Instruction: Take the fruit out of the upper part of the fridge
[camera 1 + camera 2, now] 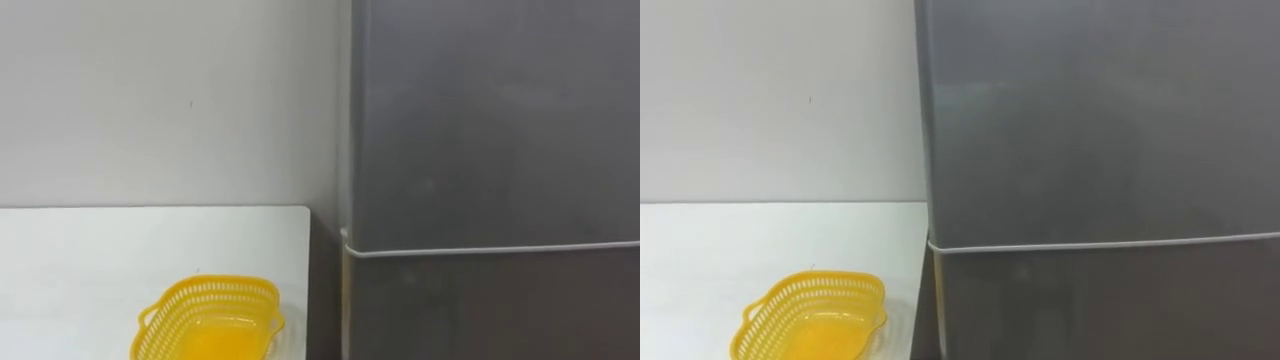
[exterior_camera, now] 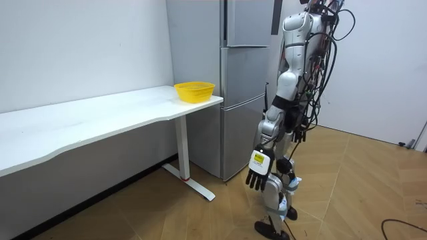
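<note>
Room view: robot faces the fridge (image 2: 240,100), left hand (image 2: 257,179) hanging slack and empty. Upper door (image 1: 500,120) is closed at 12 o'clock, so it should probably hook the door's edge firmly and pull slowly.

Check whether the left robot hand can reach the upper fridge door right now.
Probably yes: the left robot hand hangs low and open, holding nothing, and the robot stands close before the shut upper fridge door, with nothing between.

- Fridge (image 1: 490,130) before me: grey metal, smooth, dull sheen.
- Basket (image 1: 210,315): yellow plastic lattice, slightly glossy.
- Table (image 1: 100,260): white top, smooth, matt.
- Floor (image 2: 200,220) under me: wood, satin.
</note>
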Available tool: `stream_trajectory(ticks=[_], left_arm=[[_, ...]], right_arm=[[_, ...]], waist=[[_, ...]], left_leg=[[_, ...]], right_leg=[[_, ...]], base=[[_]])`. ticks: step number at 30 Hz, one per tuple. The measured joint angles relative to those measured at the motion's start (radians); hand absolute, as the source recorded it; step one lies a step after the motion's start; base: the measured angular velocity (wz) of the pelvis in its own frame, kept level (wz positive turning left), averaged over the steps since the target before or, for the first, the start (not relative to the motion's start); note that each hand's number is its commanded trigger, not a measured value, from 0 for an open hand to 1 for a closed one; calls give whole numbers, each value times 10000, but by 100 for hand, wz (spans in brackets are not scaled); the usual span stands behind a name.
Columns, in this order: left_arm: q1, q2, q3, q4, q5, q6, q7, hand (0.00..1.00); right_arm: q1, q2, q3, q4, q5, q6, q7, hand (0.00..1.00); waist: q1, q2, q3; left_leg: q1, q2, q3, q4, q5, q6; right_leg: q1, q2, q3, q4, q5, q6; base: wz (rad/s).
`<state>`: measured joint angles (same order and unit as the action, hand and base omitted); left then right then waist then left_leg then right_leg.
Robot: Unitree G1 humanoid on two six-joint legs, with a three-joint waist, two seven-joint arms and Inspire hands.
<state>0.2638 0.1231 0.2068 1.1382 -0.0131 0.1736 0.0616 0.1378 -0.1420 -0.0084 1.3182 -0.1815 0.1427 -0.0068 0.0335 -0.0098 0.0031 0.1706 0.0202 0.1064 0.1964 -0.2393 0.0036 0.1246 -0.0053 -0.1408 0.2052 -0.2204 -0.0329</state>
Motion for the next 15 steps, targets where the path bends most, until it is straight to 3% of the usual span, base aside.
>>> stream_trajectory(ticks=[6,8,11,15], left_arm=[[83,-42,1129,-563,-2227,-135,1228,0],[64,-134,1860,-1194,-3408,-479,1818,0],[-99,-160,2091,-1713,-4179,-936,2426,0],[53,-183,2165,-3164,-4671,-1149,3262,0]], right_arm=[[38,-4,-561,3,355,-17,-278,0],[45,-16,-659,-7,350,-100,-443,0],[94,-31,-746,-50,325,-229,-543,0],[343,-33,-947,-477,363,-341,-654,0]], waist=[[48,76,-17],[178,96,-11],[273,200,-59],[275,277,-109]], left_leg=[[-10,-2,-16,-13,-1,-1],[-11,1,-16,-68,-1,-1],[-20,-3,-60,-171,-2,-2],[-13,-32,-176,-278,-1,-2]], right_leg=[[13,-1,-37,0,4,13],[3,6,-18,21,4,13],[-39,4,-53,34,8,20],[-39,-45,-281,14,11,31]], base=[[2],[0],[1],[8]])
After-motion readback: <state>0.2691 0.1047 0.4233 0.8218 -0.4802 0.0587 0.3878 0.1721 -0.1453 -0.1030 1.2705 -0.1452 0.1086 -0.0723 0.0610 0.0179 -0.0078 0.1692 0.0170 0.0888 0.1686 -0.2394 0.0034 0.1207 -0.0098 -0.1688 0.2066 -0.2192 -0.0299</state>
